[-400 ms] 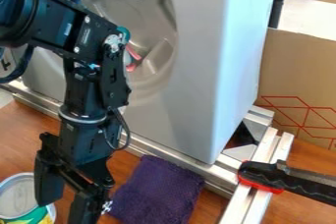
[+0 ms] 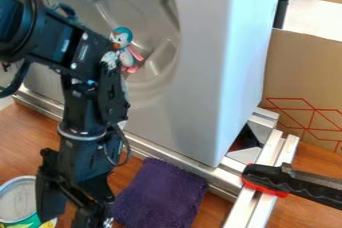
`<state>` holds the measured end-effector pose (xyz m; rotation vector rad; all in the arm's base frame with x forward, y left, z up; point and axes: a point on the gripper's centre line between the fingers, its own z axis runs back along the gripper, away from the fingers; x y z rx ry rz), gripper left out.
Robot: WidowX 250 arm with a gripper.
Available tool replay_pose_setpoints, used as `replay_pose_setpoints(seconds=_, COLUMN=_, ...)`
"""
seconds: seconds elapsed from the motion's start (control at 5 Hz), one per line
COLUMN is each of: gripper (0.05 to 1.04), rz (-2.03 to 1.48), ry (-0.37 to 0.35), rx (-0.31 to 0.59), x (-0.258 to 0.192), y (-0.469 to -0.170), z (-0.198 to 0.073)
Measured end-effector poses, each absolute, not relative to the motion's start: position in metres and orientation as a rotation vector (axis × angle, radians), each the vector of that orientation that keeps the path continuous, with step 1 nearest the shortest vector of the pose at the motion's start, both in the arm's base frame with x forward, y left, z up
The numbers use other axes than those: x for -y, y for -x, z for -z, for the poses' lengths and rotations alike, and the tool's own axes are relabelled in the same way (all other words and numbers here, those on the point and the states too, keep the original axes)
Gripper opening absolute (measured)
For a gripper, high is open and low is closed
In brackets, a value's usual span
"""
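Black claw point(image 2: 69, 218) spread, seemingly empty — purple cloth point(image 2: 162, 194) beside it, can point(image 2: 18, 201) opposite.

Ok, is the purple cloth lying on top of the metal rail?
No, the purple cloth lies on the wooden surface, in front of the metal rail.
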<state>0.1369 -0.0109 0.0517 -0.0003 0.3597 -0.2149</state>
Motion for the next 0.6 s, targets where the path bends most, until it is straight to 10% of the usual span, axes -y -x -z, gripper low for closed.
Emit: replay_pose_setpoints(seconds=0.6, gripper=1.001, rz=0.091, ry=0.057, rx=-0.197, x=-0.013, y=-0.138, z=-0.028)
